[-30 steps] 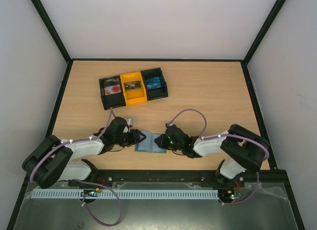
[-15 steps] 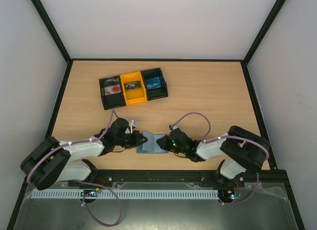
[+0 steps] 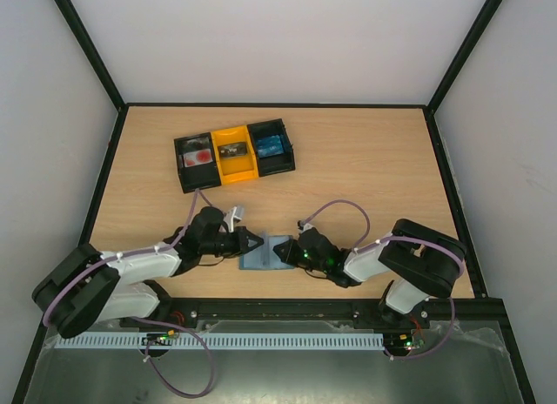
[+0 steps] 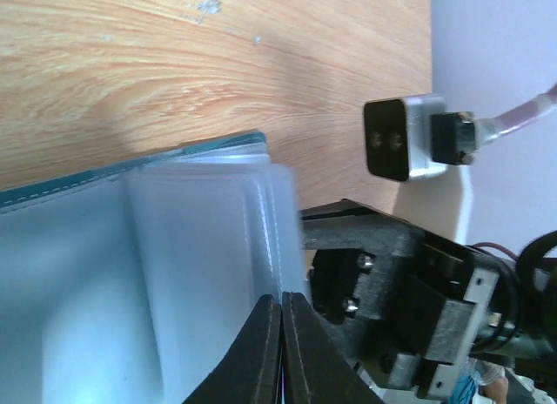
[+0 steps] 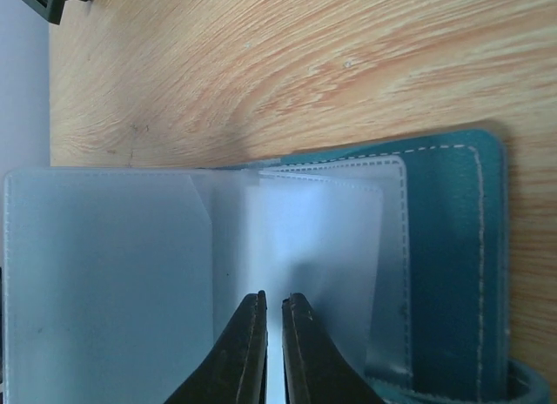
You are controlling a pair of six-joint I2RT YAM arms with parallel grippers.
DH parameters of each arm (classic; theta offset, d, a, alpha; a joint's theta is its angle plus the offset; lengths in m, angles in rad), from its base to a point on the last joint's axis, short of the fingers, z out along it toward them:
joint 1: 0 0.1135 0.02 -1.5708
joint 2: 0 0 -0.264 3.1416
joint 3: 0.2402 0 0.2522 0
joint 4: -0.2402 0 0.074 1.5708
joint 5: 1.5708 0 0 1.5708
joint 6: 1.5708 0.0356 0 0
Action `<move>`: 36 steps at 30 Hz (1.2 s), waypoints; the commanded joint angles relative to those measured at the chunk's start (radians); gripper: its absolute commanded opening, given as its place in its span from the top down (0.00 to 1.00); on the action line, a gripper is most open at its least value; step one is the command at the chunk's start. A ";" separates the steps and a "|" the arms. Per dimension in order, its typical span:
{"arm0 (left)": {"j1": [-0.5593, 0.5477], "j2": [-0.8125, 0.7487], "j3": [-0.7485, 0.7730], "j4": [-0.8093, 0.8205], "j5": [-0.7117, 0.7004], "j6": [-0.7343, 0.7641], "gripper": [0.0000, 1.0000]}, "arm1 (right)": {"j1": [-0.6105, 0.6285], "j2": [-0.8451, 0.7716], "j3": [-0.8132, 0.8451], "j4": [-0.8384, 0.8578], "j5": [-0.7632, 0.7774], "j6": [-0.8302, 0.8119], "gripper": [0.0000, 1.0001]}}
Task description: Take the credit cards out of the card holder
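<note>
You have a pale, wood-grain laminate worktop (image 3: pixel 365 160) boxed in by plain white panel walls (image 3: pixel 278 38) at the back and on both sides, with thin black frame struts (image 3: pixel 89 49) running along the corners where the panels meet. Along the near edge you'll see a black metal rail (image 3: pixel 287 309), a white slotted strip (image 3: pixel 278 341) just in front of it, then a dull grey metal surface (image 3: pixel 287 378). The light is even and soft, throwing only faint shadows on the wood.

Both arms wear white plastic shells (image 3: pixel 144 263) over black joints (image 3: pixel 426 265); looping mauve cables (image 3: pixel 335 204) trail each wrist; black tapered fingers (image 5: pixel 242 360); green lights (image 3: pixel 306 251).
</note>
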 commanded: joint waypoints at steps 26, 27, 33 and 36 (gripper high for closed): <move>-0.031 0.046 0.081 -0.183 -0.120 0.070 0.68 | 0.012 -0.056 -0.020 -0.117 0.028 -0.017 0.91; -0.031 0.030 0.090 -0.213 -0.127 0.078 0.65 | 0.011 -0.066 -0.020 -0.127 0.035 -0.019 0.91; -0.035 -0.058 0.138 -0.315 -0.177 0.096 0.52 | 0.011 -0.116 -0.007 -0.183 0.060 -0.037 0.90; -0.037 -0.086 0.144 -0.344 -0.195 0.091 0.47 | 0.011 -0.154 0.004 -0.226 0.075 -0.044 0.87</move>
